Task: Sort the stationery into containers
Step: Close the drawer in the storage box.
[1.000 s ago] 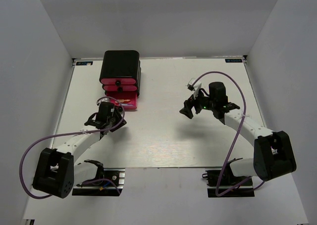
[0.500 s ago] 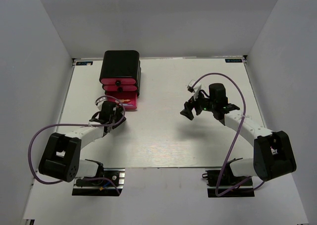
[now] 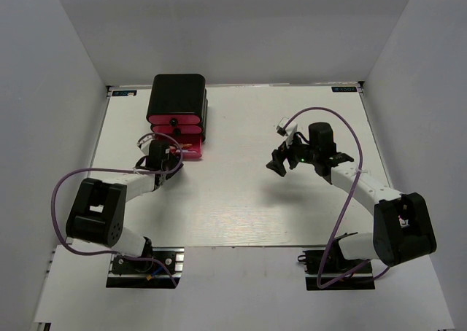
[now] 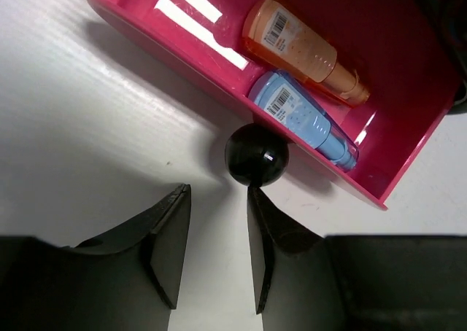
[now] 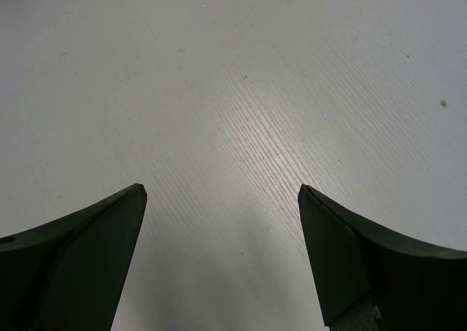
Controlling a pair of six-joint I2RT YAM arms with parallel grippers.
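With the left gripper [image 4: 217, 200] narrow and empty, its tips just short of the black knob [image 4: 256, 154] at 1 o'clock, a shove may glance off that round knob and leave the open pink drawer [image 4: 157, 32], holding 2 small bottles [image 4: 299, 50], ajar, while the right gripper [image 5: 222, 192] hangs wide and empty.

Two small bottles [image 4: 303, 47] in lowest drawer [image 4: 416, 68] (side by side), knob [image 4: 256, 154] in front
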